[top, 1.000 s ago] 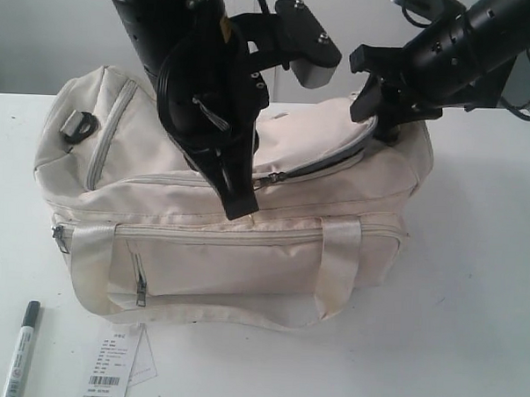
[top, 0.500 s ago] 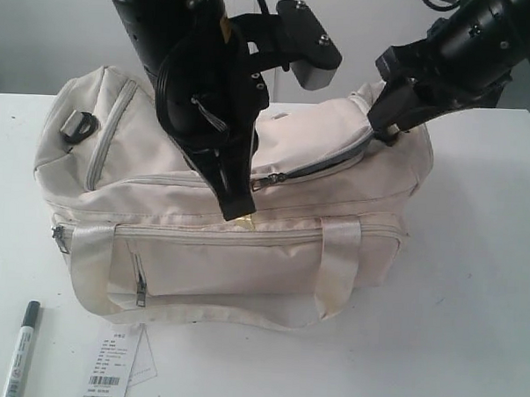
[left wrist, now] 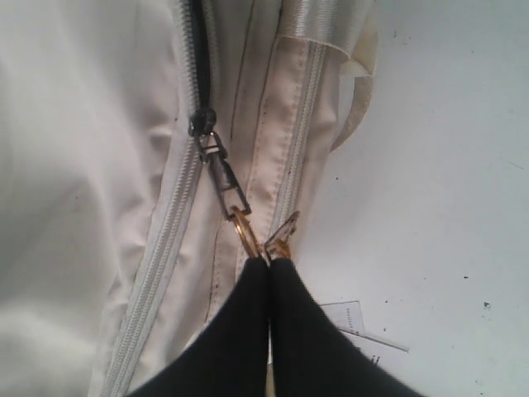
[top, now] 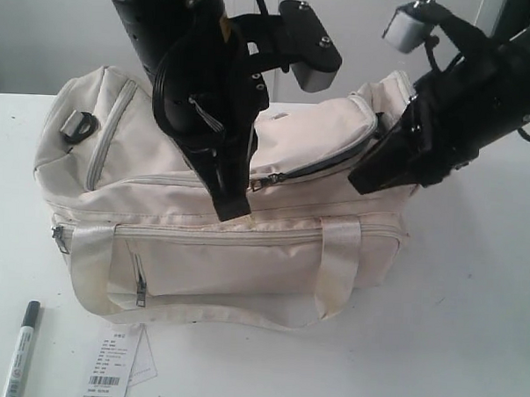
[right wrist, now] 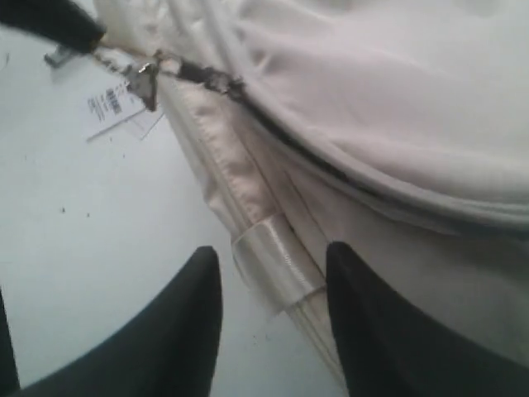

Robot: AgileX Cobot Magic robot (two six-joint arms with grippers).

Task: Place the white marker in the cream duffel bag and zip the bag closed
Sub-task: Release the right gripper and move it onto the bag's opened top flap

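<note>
Fingers on the left (left wrist: 231,339) pinch the zipper pull (left wrist: 223,178) of the cream duffel bag (top: 245,259); right fingers (right wrist: 186,331) gape, empty.

No legible text anywhere. Paper tag (top: 115,368), lower left of exterior view: several rows of small print above barcode (top: 104,387), character line under bars, all too small to read. Same tag in both wrist views, blurred. White marker (top: 19,355): dark print along barrel, unreadable.
</note>
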